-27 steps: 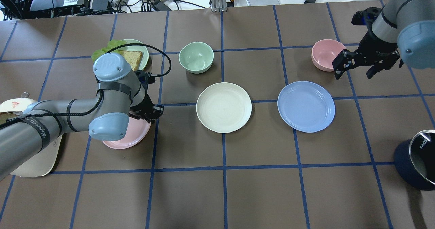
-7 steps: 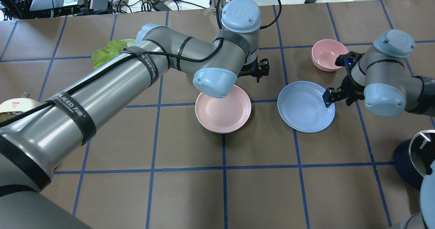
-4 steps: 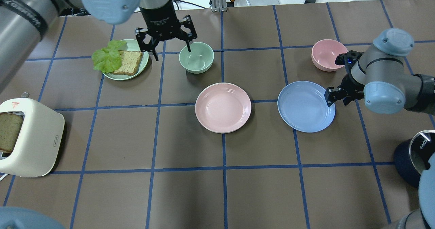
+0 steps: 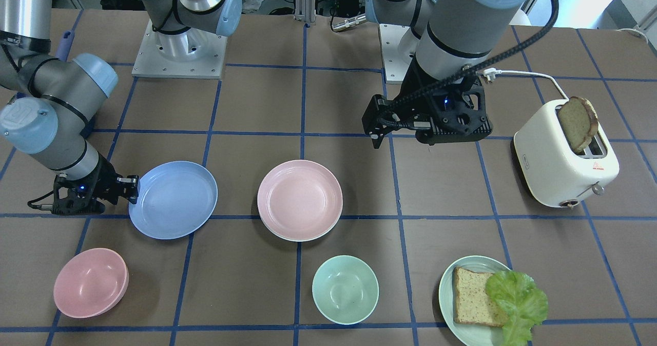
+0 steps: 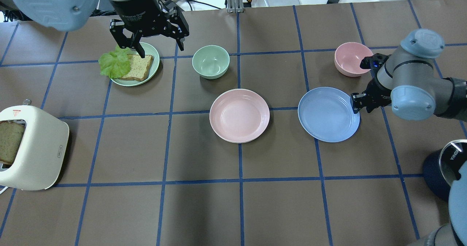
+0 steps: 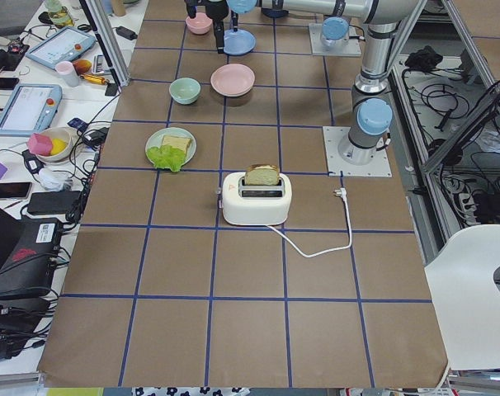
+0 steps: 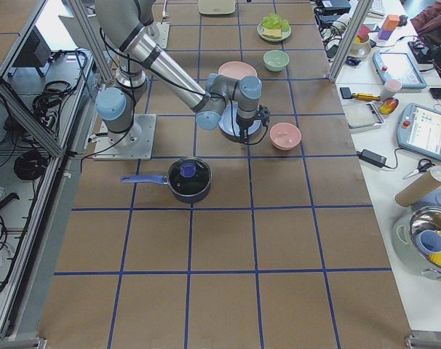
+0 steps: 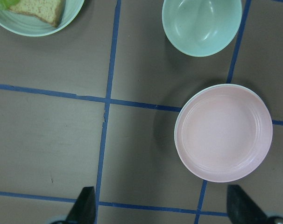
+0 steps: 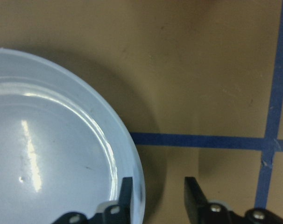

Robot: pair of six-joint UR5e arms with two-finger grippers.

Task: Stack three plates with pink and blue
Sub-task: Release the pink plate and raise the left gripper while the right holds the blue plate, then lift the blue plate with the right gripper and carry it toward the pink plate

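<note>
in the front view the pink plate (image 4: pixel 300 199) sits nested on the cream plate (image 4: pixel 300 241) at mid-table, the blue plate (image 4: pixel 173 199) flat on the table beside them. overhead, the right gripper (image 5: pixel 359 105) is at the blue plate's right rim, and the left gripper (image 5: pixel 161 51) hangs over the far left, jaws spread wide and empty. the right wrist view shows its fingers (image 9: pixel 125 196) parted astride that rim, one inside and one outside.

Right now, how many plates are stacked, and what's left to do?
Two are stacked: the pink plate sits on the cream-white plate in the middle. In hand: the right claw, open, straddles the blue plate at its rim, not gripping yet. Left to do: grip it, lift it, set it on the pink one. The left claw hangs open, empty.
</note>
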